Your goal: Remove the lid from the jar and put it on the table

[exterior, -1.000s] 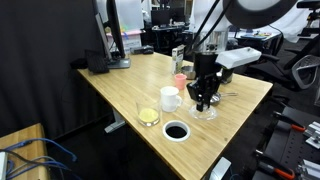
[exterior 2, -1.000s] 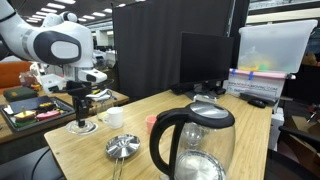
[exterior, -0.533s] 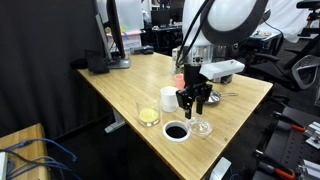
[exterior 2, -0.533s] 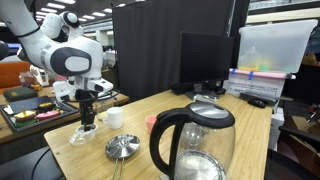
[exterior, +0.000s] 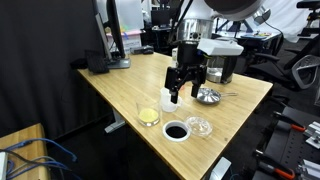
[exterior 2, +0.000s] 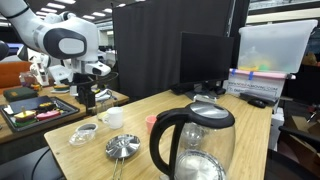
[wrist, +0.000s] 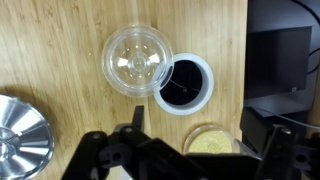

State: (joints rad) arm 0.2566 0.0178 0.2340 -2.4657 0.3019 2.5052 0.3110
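Your jaws hang open and empty above the desk (exterior: pixel 120 85). The lid (wrist: pixel 138 62) lies flat beside the grommet hole (wrist: pixel 185 85), apart from the jar (exterior: pixel 148 115). It's probably light, slick, brittle glass, so grip its rim gently.

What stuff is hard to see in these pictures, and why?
1. Jar: in the wrist view, the gripper hides part of it.
2. Metal dish: the wrist view's left edge cuts it off.
3. Pink cup: in an exterior view, the kettle covers part of it.
4. Yellow stuff in the jar: too small in every view to tell what it is.
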